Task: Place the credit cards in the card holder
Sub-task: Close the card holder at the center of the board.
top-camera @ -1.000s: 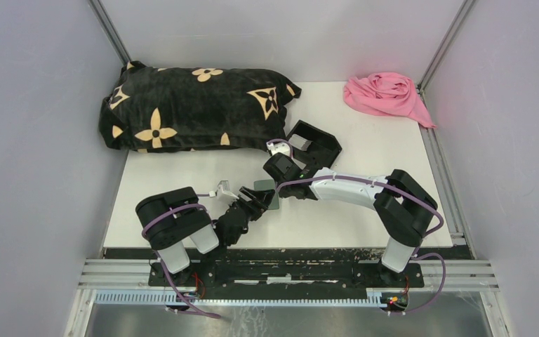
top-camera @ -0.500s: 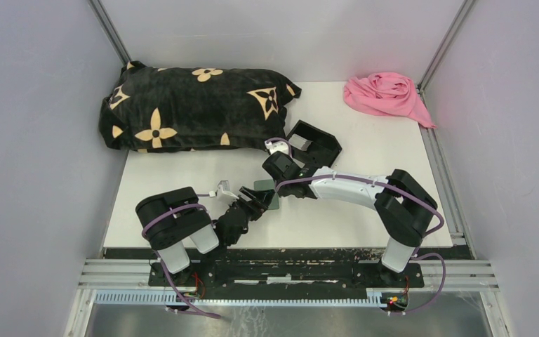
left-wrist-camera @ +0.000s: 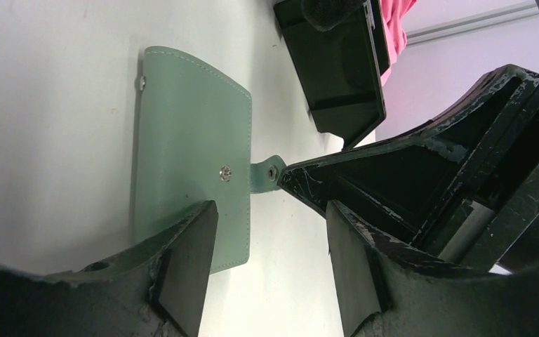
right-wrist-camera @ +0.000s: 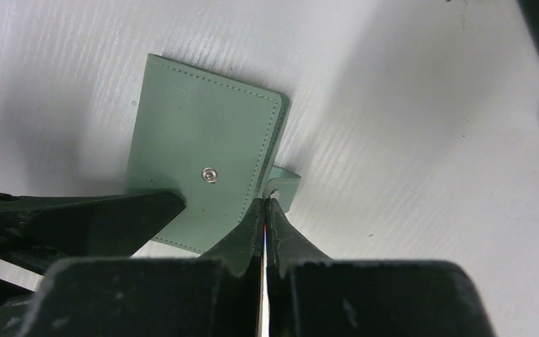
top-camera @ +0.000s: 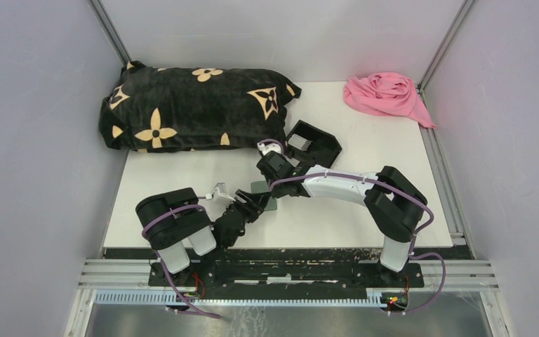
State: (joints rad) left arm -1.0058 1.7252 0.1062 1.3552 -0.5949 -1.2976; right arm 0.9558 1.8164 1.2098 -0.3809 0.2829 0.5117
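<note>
step: open card holder [left-wrist-camera: 189,133] | right gripper [right-wrist-camera: 265,207]: closed, pinching snap tab [right-wrist-camera: 285,184] | left gripper [left-wrist-camera: 267,232]: spread, 1 jaw over cover | tip: peel tab up slowly, hold cover down

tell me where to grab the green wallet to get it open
Take the snap tab, coming from the side where it pokes out past the long edge of the wallet. The wallet lies flat and folded shut on the table, so its body gives nothing to grab; the thin, unsnapped tab sticks clear, and a pinch across it could likely peel the cover open.
</note>
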